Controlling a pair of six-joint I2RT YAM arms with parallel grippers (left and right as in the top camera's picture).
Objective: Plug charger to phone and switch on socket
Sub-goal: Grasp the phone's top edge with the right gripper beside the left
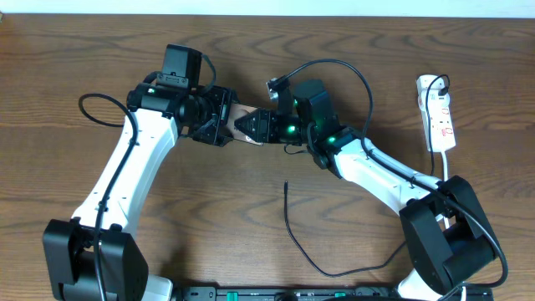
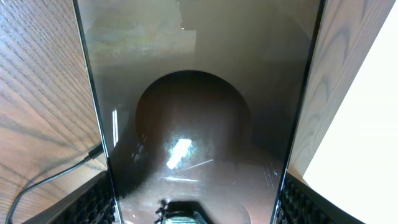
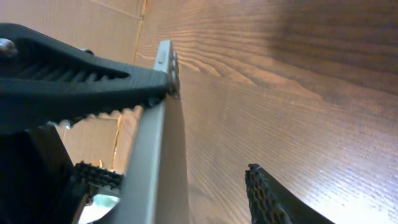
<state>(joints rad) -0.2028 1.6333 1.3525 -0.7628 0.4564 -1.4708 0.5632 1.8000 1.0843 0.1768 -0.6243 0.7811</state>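
The phone (image 1: 242, 114) is held between my two grippers at the table's middle back, and the arms hide most of it. In the left wrist view its dark brownish screen (image 2: 199, 124) fills the frame. My left gripper (image 2: 199, 208) is shut on the phone's two long edges. In the right wrist view the phone (image 3: 155, 162) shows edge-on between the fingers of my right gripper (image 3: 180, 186), which is open, with its right finger clear of the phone. The charger's cable lies loose on the table, with its plug tip (image 1: 286, 184) below the grippers. The socket (image 1: 440, 113) lies at the far right.
The socket's white cord (image 1: 447, 163) runs down toward the right arm's base (image 1: 447, 238). The left arm's base (image 1: 92, 259) stands at the front left. A black cable (image 2: 37, 183) loops on the wood beside the left gripper. A toothed finger of the left gripper (image 3: 81, 81) crosses the right wrist view.
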